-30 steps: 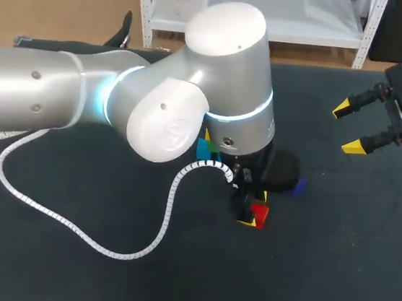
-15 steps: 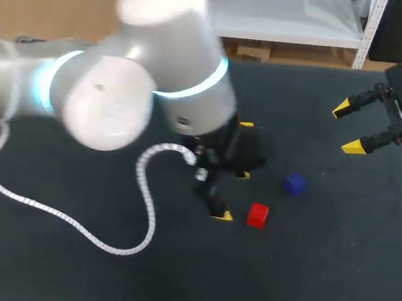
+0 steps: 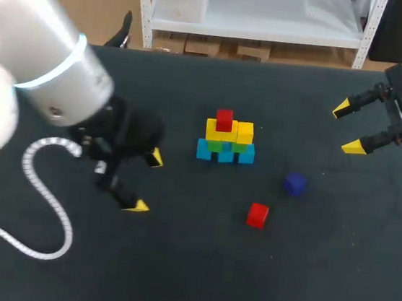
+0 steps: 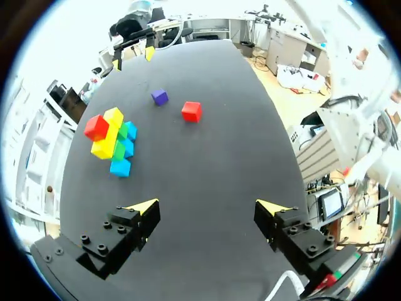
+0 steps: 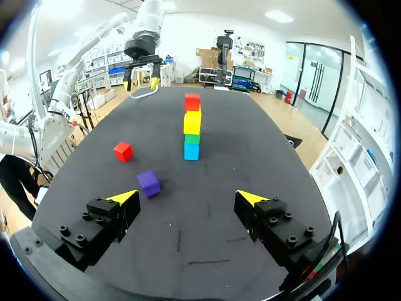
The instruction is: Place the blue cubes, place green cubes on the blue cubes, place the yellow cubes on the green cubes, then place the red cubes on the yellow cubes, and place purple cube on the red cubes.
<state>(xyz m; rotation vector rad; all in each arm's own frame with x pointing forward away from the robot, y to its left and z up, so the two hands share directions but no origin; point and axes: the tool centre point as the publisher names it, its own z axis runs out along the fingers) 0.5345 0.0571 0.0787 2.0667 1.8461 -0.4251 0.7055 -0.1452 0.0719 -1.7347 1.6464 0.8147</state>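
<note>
Green cubes (image 3: 221,147) are showing only partly beneath the yellow cubes (image 3: 244,132); your left claw (image 3: 146,182) and right claw (image 3: 347,126) are both hanging released, well apart.

Stack (image 3: 226,140) blue, green, yellow, red; loose red cube (image 3: 257,215); purple cube (image 3: 294,184); black table (image 3: 317,280).

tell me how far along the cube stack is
Done: blue cubes, green cubes and yellow cubes are stacked, with one red cube on top. In hand: nothing; left hand and right hand are open. Left: loose red cube and purple cube, both unstacked.
</note>
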